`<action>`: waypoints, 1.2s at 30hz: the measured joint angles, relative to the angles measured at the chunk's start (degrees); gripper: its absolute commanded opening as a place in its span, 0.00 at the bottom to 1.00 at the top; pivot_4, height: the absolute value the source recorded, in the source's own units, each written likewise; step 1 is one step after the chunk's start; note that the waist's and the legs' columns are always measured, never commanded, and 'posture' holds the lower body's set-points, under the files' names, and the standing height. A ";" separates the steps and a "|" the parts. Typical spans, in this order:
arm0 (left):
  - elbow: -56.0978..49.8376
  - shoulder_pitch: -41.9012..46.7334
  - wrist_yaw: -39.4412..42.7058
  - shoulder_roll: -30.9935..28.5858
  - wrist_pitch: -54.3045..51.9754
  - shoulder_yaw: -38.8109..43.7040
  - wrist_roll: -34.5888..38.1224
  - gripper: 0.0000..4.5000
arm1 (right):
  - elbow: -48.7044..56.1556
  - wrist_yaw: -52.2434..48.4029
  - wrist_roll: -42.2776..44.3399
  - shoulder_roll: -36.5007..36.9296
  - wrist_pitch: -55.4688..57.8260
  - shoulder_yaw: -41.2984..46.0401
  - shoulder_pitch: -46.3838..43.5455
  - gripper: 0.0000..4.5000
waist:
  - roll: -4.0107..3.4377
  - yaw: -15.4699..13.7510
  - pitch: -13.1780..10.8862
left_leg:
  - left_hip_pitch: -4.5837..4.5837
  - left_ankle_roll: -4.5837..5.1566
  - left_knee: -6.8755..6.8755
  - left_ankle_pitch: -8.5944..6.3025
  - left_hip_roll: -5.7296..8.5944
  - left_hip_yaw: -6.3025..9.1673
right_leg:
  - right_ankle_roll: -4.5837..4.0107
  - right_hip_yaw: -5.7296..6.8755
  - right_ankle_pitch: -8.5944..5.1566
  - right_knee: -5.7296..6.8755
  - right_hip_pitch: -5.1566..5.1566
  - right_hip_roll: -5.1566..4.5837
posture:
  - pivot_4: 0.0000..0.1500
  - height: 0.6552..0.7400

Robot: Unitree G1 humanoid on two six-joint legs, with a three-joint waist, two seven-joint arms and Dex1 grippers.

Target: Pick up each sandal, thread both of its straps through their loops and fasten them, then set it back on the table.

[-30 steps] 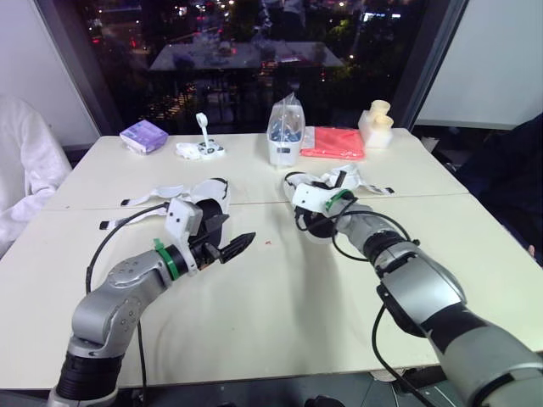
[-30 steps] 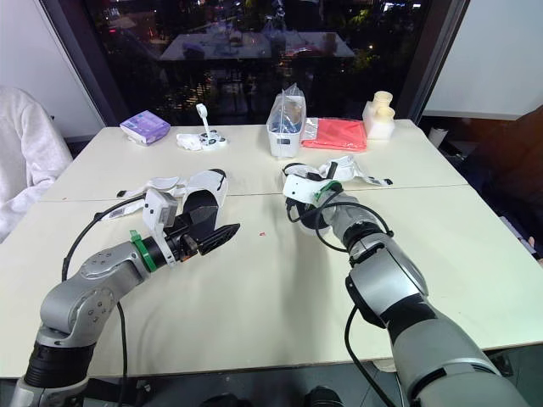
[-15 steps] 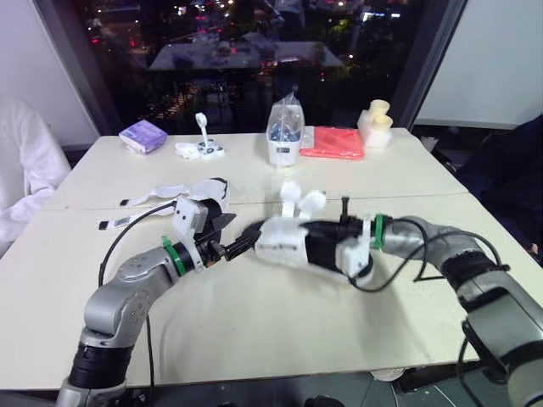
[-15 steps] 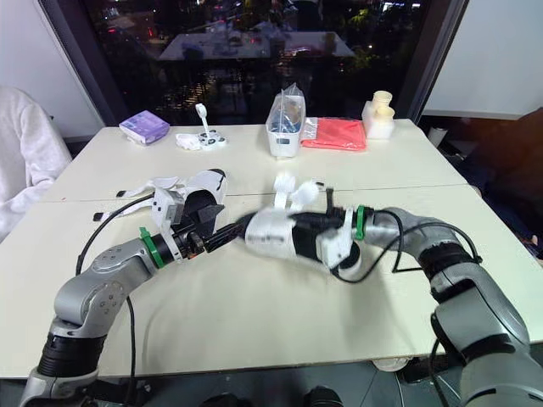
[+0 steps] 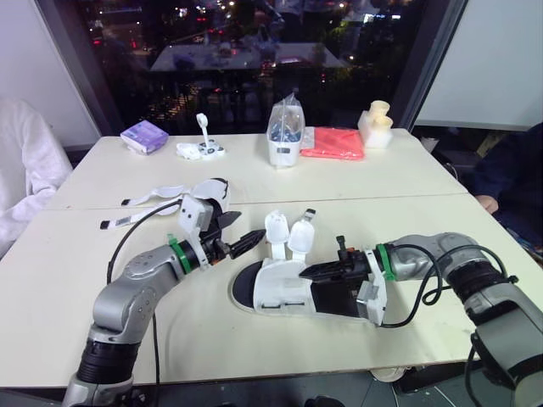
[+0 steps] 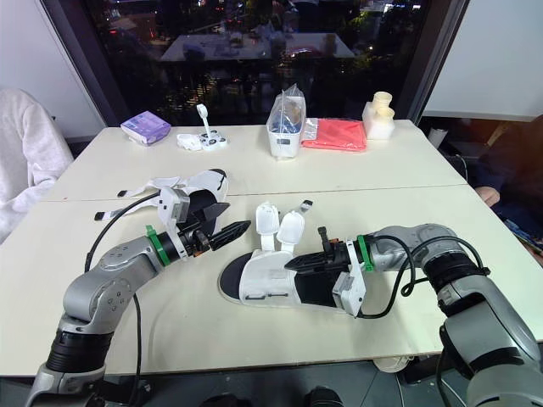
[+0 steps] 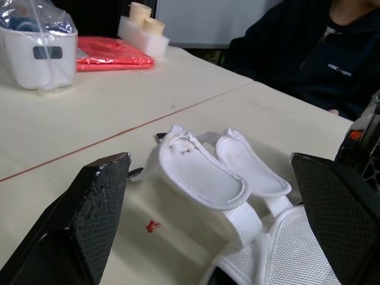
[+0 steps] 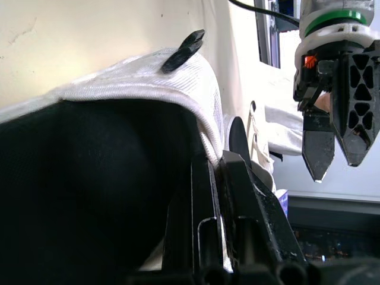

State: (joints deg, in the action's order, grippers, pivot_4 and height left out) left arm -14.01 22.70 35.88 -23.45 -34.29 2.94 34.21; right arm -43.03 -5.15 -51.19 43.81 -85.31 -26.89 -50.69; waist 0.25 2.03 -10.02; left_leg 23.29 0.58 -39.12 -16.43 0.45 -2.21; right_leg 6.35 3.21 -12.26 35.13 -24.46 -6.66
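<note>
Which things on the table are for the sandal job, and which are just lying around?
For the job:
front sandal, gripped by the right tool
second sandal, behind the left tool

Just lying about:
purple packet
small white item
bagged white tub
red packet
cream object

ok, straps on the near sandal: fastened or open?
Open. Both straps stand up free above the sandal, ends loose, not fastened down.
</note>
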 measured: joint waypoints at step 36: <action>20.61 4.81 28.32 -9.03 27.00 -11.69 -16.37 0.11 | 55.14 -49.53 81.95 19.26 96.13 16.84 29.55 1.00 | 0.02 -3.04 -0.05 | 0.04 0.57 -0.14 -0.33 -0.07 -0.07 | -0.37 0.10 0.02 -0.10 0.01 -0.11 | 1.00 1.00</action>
State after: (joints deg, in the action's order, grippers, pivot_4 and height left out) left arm 6.60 27.51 64.20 -32.48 -7.29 -8.74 17.84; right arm 12.11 -54.68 30.76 63.08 10.82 -10.06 -21.14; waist 0.27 -1.01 -10.07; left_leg 23.33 1.15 -39.26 -16.76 0.38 -2.28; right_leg 5.97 3.31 -12.25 35.03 -24.44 -6.78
